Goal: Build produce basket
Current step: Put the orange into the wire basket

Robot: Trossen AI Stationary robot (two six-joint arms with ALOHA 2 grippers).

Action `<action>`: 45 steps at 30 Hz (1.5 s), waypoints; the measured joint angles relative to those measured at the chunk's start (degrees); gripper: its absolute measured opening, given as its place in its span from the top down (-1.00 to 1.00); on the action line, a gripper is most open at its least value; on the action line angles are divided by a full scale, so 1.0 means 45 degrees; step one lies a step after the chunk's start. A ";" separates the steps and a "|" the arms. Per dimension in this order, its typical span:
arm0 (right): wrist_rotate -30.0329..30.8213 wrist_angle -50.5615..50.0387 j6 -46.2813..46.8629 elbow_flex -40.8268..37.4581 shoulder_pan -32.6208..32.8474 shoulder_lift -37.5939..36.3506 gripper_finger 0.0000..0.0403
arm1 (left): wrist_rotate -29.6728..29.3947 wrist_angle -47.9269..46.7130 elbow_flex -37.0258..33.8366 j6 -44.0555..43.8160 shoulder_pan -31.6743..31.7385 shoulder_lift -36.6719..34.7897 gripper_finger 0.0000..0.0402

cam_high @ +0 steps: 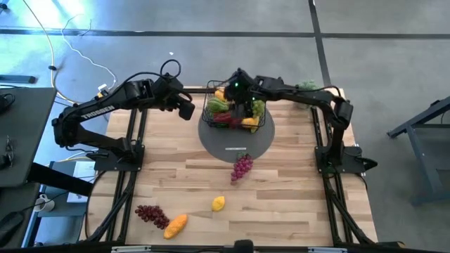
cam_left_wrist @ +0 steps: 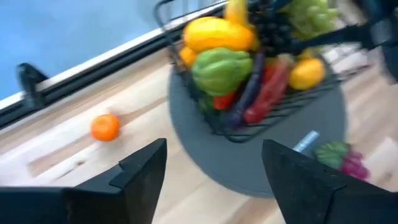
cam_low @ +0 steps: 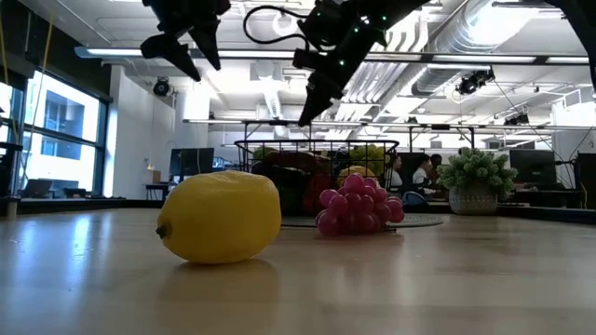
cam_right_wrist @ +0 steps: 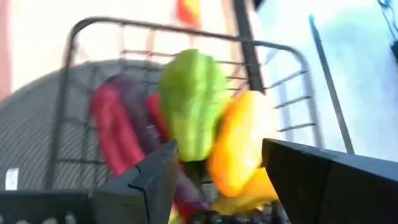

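Observation:
The black wire basket [cam_high: 234, 112] stands on a flat grey disc [cam_high: 235, 140] near the table's far edge. It holds a green pepper [cam_left_wrist: 219, 70], a yellow pepper [cam_left_wrist: 214, 34], a red pepper [cam_left_wrist: 268, 90], an eggplant [cam_left_wrist: 247, 92], a lemon [cam_left_wrist: 306, 72] and green grapes [cam_left_wrist: 311, 15]. My right gripper [cam_right_wrist: 219, 148] hovers open above the basket, over the green pepper [cam_right_wrist: 193, 102]. My left gripper [cam_left_wrist: 214, 146] is open and empty, raised just left of the basket [cam_left_wrist: 249, 62].
Loose on the table lie a purple grape bunch [cam_high: 241, 167], a lemon [cam_high: 219, 204], a dark red grape bunch [cam_high: 151, 214] and an orange piece [cam_high: 176, 225]. A small orange [cam_left_wrist: 104, 127] sits left of the disc. A bushy plant [cam_high: 307, 86] stands at the far right.

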 joint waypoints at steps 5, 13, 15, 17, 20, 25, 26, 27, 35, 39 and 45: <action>0.0005 -0.0325 0.1025 0.0825 -0.0698 0.0000 -0.06 | -0.0411 -0.0665 -0.0002 0.0180 0.0891 0.0347 -0.40; 0.0005 -0.0790 0.1374 0.2085 -0.1659 0.0000 -0.06 | 0.0862 -0.0806 -0.0007 0.0665 0.2964 0.1818 -0.41; 0.0003 -0.0787 0.1377 0.2299 -0.1832 0.0000 -0.06 | 0.0961 -0.0801 -0.0007 0.0661 0.3559 0.2299 -0.41; 0.0000 -0.0791 0.1377 0.2458 -0.1964 0.0000 -0.06 | 0.1267 -0.0800 -0.0011 0.0718 0.4153 0.2853 -0.41; 0.0000 -0.0777 0.1368 0.2596 -0.2139 0.0000 -0.06 | 0.2010 -0.0786 -0.0012 0.1499 0.4862 0.3643 -0.41; 0.0020 -0.0787 0.1697 0.2631 -0.2361 0.0000 -0.06 | 0.2691 -0.0719 -0.0012 0.3606 0.5672 0.4926 -0.40; 0.0039 -0.0787 0.1858 0.2631 -0.2404 0.0000 -0.06 | 0.2720 -0.0703 -0.0012 0.4039 0.5780 0.5178 -0.40; 0.0048 -0.0787 0.1998 0.2631 -0.2432 0.0000 -0.06 | 0.2720 -0.0690 -0.0012 0.4459 0.5885 0.5417 -0.40; 0.0136 -0.0789 0.2903 0.2631 -0.2685 0.0000 -0.06 | 0.2858 0.0180 -0.0012 0.6528 0.6247 0.6838 -0.40; 0.0217 -0.0787 0.3338 0.2631 -0.2772 0.0000 -0.06 | 0.2832 0.0501 -0.0012 0.6898 0.6323 0.7447 -0.40; 0.0230 -0.0787 0.3714 0.2631 -0.2850 0.0000 -0.06 | 0.2318 0.0794 -0.0012 0.6912 0.6336 0.8276 -0.40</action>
